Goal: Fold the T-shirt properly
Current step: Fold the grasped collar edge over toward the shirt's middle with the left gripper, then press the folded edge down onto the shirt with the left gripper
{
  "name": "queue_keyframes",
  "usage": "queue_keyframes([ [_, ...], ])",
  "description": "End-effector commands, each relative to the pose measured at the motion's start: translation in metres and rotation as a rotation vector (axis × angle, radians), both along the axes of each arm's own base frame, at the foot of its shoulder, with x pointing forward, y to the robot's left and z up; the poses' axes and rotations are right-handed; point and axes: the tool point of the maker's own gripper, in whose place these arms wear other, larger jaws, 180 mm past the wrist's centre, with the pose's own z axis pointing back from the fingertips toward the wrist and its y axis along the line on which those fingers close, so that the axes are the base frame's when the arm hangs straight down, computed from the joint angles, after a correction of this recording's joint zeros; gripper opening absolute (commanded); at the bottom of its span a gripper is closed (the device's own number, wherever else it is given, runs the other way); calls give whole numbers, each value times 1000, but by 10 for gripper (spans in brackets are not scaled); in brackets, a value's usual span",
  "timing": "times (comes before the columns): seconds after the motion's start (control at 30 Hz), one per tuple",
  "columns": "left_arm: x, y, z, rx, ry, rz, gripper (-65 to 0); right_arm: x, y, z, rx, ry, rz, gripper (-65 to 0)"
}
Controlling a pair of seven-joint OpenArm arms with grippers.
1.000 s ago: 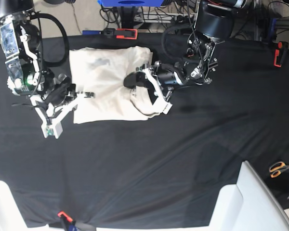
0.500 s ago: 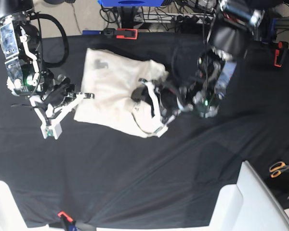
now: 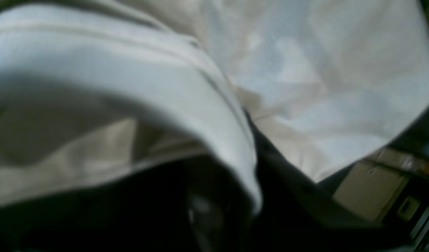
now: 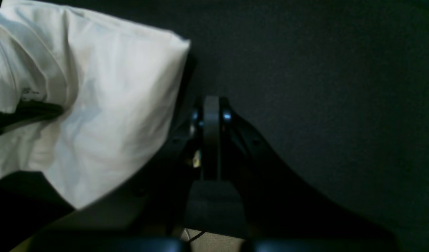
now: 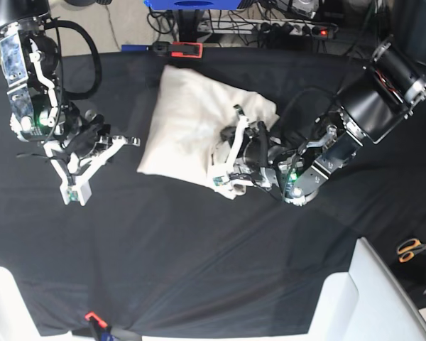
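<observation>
Left claw (image 5: 231, 160) clamps the soft, bunched cream T-shirt (image 5: 188, 124); right claw (image 5: 117, 142) hangs closed and empty over the matte black table (image 5: 199, 256).

Base view: camera high up, looks straight down on whole black table (image 5: 199, 270), far away, both arms seen. Left wrist view: camera on arm, very close to T-shirt (image 3: 305, 70), blurry, cloth fills most of picture. Right wrist view: camera on arm, looks down past right gripper (image 4: 211, 115) at table, close. All three share T-shirt and table.
</observation>
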Motion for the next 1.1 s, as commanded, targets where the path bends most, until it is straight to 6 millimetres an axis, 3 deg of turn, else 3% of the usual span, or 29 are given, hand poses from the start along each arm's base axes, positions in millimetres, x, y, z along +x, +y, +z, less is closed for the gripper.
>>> queue_keyframes([
  [0.0, 21, 1, 15, -6, -50, -1, -650, 9, -2, 10, 1, -43, 0, -648],
  [0.13, 50, 20, 15, 130, -166, -50, -650, 13, -2, 13, 2, -52, -5, -648],
  [0.23, 60, 15, 10, 218, -245, -119, -650, 14, -2, 14, 2, -55, -5, -648],
  [0.4, 70, -18, 13, 257, -344, -210, -650, 14, -2, 14, 2, -55, -7, -648],
  [0.67, 71, -86, 28, 155, -442, -291, -650, 14, -3, 13, -1, -54, -7, -648],
  [0.93, 61, -109, 29, 117, -437, -310, -650, 15, -3, 13, -3, -54, -7, -648],
  [1.07, 62, -96, 15, 159, -397, -292, -650, 13, -6, 7, -7, -36, -12, -648],
])
